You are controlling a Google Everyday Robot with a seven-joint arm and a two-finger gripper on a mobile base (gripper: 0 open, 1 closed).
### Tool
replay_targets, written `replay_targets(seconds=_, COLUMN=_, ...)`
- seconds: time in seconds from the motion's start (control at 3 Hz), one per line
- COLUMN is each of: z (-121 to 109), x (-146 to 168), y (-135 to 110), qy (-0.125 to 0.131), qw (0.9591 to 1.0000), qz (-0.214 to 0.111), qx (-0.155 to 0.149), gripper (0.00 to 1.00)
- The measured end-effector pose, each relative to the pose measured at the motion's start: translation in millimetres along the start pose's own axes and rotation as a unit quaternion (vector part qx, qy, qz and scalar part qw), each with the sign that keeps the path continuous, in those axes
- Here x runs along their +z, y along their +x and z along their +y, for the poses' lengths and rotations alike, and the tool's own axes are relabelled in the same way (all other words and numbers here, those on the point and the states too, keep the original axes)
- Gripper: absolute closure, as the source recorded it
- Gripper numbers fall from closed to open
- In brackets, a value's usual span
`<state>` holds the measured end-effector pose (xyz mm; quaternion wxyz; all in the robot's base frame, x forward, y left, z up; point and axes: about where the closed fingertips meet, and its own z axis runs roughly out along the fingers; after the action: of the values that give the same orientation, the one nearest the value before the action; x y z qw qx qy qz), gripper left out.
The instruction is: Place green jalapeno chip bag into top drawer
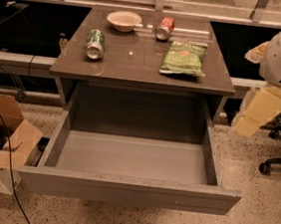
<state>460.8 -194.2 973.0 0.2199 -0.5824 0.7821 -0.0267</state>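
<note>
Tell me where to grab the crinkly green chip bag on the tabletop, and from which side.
Probably pinch its right long edge, coming from above and the right: the crinkly green chip bag lies flat, and the red soda can sits near its back-left corner. The gripper hangs right of the grey-brown table.

The top drawer (pixel 130 189) stands pulled out near, its inside open from above. A red can (pixel 164 28) lies just beyond the green jalapeno chip bag (pixel 183 58) on the far side. The gripper (pixel 254 113) hangs right of the table (pixel 135 66) — off its edge.

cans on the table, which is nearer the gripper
The red can, beside the bowl; the green can lies farther left. The gripper hangs right of the table.
</note>
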Motion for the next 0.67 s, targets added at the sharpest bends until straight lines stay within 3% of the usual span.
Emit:
replay_targets(seconds=0.33, z=-10.1, x=17.4, y=-13.3, qy=0.004, qw=0.9993, qz=-0.034, qx=0.012, gripper=0.0)
replay_targets(seconds=0.67, z=-44.5, x=58.2, y=-34.0, qy=-0.011, qw=0.9979, qz=-0.062, qx=0.012, gripper=0.0)
